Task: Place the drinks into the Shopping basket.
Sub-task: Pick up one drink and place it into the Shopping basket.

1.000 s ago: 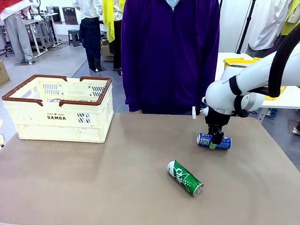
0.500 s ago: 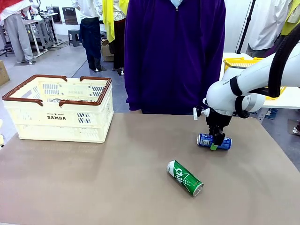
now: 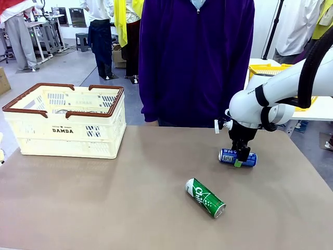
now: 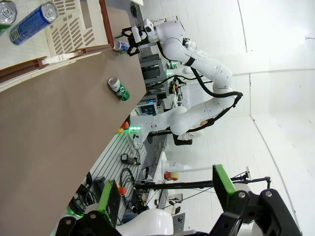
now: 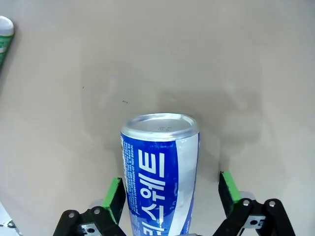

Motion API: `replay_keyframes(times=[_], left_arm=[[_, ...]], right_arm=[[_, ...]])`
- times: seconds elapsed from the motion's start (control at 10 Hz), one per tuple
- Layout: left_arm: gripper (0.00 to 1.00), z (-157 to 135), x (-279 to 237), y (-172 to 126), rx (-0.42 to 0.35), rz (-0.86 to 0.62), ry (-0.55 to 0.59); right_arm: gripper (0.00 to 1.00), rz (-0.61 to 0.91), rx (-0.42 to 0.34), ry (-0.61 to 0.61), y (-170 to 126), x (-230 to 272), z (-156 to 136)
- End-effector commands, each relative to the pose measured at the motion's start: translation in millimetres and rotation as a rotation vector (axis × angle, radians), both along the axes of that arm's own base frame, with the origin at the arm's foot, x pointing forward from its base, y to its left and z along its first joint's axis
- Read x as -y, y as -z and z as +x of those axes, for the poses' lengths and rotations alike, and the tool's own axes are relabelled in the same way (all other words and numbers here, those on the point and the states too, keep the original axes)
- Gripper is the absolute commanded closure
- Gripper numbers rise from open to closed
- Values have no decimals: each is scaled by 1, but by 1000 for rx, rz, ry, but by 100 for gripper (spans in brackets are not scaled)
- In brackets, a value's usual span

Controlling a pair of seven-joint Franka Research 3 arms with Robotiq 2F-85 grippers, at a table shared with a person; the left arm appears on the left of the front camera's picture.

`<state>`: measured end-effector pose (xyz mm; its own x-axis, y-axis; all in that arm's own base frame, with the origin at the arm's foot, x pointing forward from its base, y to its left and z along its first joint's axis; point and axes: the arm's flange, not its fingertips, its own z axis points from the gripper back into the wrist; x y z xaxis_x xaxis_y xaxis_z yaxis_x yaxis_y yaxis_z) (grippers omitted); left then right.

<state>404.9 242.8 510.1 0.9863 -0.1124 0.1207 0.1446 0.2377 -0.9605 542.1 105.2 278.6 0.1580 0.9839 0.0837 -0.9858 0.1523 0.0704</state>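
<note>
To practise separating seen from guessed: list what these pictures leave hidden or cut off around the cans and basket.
Front view: Shopping basket contents, hidden by its near wall.
Front view: blue can middle, covered by the right end effector.
Right wrist view: green can, cut off by the left edge.

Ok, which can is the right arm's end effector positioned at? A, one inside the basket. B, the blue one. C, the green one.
B: the right end effector straddles the blue can, which lies on its side, while the green can lies apart, nearer the robot.
</note>
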Motion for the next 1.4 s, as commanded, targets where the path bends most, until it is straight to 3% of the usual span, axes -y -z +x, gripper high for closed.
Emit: replay_keyframes(times=[0.0,0.1,0.6,0.9,1.0,1.1,1.3], left_arm=[[0,-3,-7,-5,-9,-1,3],[0,-3,-7,-5,-9,-1,3],[0,-3,-7,-5,-9,-1,3],[0,-3,-7,-5,-9,-1,3],[0,-3,-7,-5,-9,-1,3],[0,-3,-7,-5,-9,-1,3],[0,-3,-7,-5,-9,-1,3]], right_arm=[[37,-30,29,2,3,0,-1],[97,-51,20,17,5,-1,0],[100,-37,20,21,4,-1,1],[100,-61,2,107,-7,-1,-1],[100,-88,11,189,-32,2,-7],[100,-62,-30,236,-73,4,-23],[100,-134,-67,536,-162,7,-75]])
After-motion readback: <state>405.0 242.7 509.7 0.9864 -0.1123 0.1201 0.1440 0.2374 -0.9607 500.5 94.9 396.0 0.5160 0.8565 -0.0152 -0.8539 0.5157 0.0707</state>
